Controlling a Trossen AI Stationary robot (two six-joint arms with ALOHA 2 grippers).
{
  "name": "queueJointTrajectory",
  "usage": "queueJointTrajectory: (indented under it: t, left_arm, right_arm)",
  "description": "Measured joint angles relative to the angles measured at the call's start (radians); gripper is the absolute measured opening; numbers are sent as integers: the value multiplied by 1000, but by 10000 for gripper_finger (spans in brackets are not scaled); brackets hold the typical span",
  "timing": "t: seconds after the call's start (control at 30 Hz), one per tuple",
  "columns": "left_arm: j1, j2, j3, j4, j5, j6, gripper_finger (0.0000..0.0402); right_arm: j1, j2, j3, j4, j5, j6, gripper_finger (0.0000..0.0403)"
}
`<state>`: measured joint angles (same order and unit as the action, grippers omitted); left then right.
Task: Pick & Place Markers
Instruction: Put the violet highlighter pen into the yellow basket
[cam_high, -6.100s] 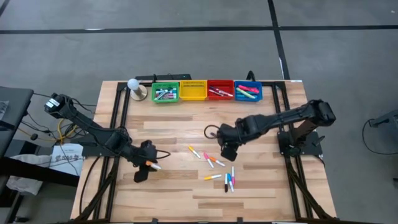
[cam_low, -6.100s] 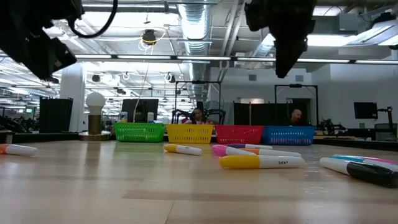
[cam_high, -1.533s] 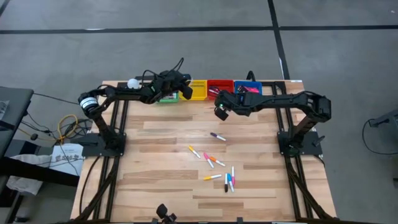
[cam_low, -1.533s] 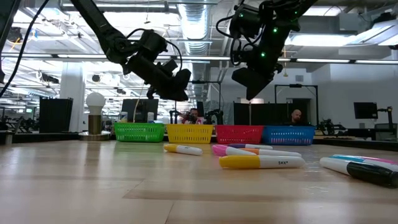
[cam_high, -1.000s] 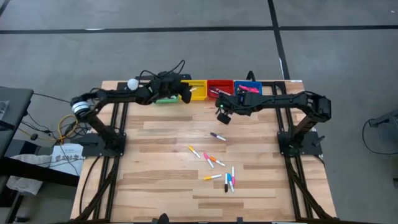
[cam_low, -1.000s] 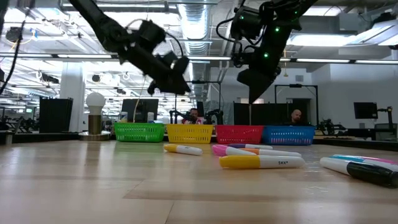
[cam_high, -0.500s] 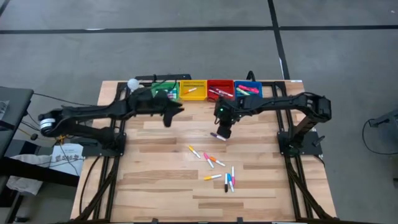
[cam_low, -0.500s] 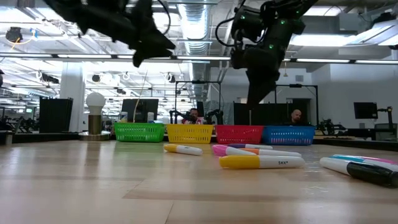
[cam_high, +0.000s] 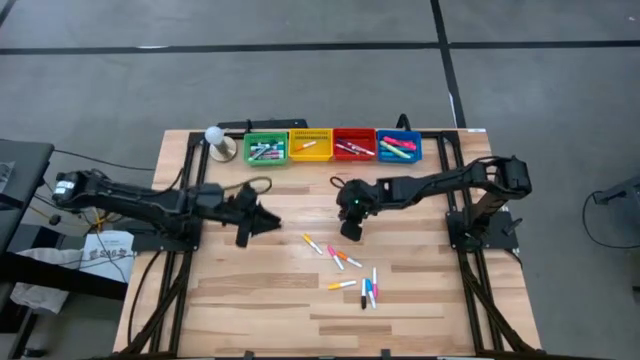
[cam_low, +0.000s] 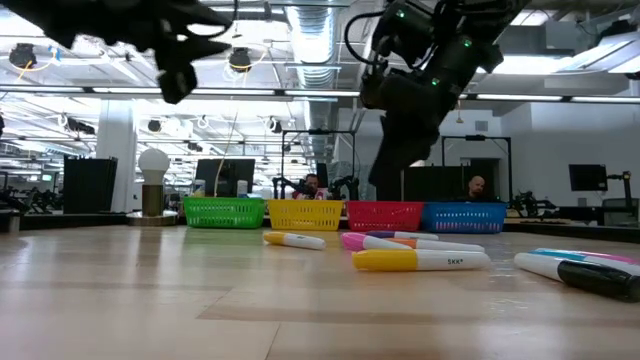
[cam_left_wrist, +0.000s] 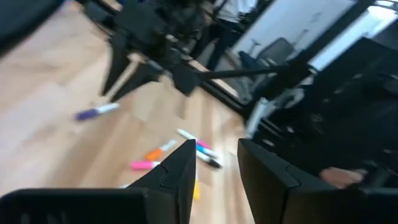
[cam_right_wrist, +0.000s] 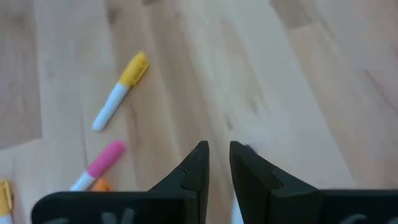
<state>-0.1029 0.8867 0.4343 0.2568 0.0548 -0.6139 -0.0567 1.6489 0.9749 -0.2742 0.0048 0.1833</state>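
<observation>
Where the wooden table (cam_high: 200, 300) lies bare just in front of the bins, finds the right gripper (cam_high: 350, 222) lowered close over the planks. In its own wrist view, fingers (cam_right_wrist: 196, 165) only a narrow slot apart, bare wood showing through the gap, nothing clamped. From the left wrist view, a purple marker (cam_left_wrist: 96, 112) lying flat on the wood close by that gripper's tip; touching or apart, cannot tell.

Further toward the table's left, level with it: the left gripper (cam_high: 250, 220), raised off the table and well apart from every marker. Jaws moderately spread in the left wrist view, fingers (cam_left_wrist: 183, 165) with planks seen between them, holding nothing.

Between the two grippers and nearer the front edge, loose markers (cam_high: 345, 265) scattered in a ragged band: a yellow-capped white marker (cam_right_wrist: 118, 93) farthest toward the bins, a pink-capped marker (cam_right_wrist: 99, 163) next, then an orange one just beside it. In the low view, a yellow marker (cam_low: 420, 260) in front and a black-capped marker (cam_low: 590, 278) at the right.

Along the far edge, four bins in a touching row: green bin (cam_high: 265, 158), yellow bin (cam_high: 310, 157), red bin (cam_high: 354, 156), blue bin (cam_high: 399, 158), each already holding markers. Left of the green bin, a white ball on a stand (cam_high: 215, 137). Beyond the table in the low view, two people (cam_low: 477, 186) seated far back.
</observation>
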Motion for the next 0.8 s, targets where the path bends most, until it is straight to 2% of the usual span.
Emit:
queueJointTrajectory:
  t: [0.1,0.27,0.47,0.57,0.8]
  left_arm:
    - [-101,2,-18,44,-84,-11,118]
    - [-201,12,-24,56,-258,-12,117]
    - [-234,11,-24,73,-301,-12,117]
    - [-234,11,-24,75,-306,-12,117]
    - [-234,11,-24,81,-392,2,117]
  right_arm:
    - [23,9,-2,-9,11,-5,54]
    - [37,8,-2,-2,124,39,54]
    - [35,8,-2,-9,137,47,75]
    - [34,8,-2,-9,137,44,94]
    - [28,33,-3,-33,138,27,141]
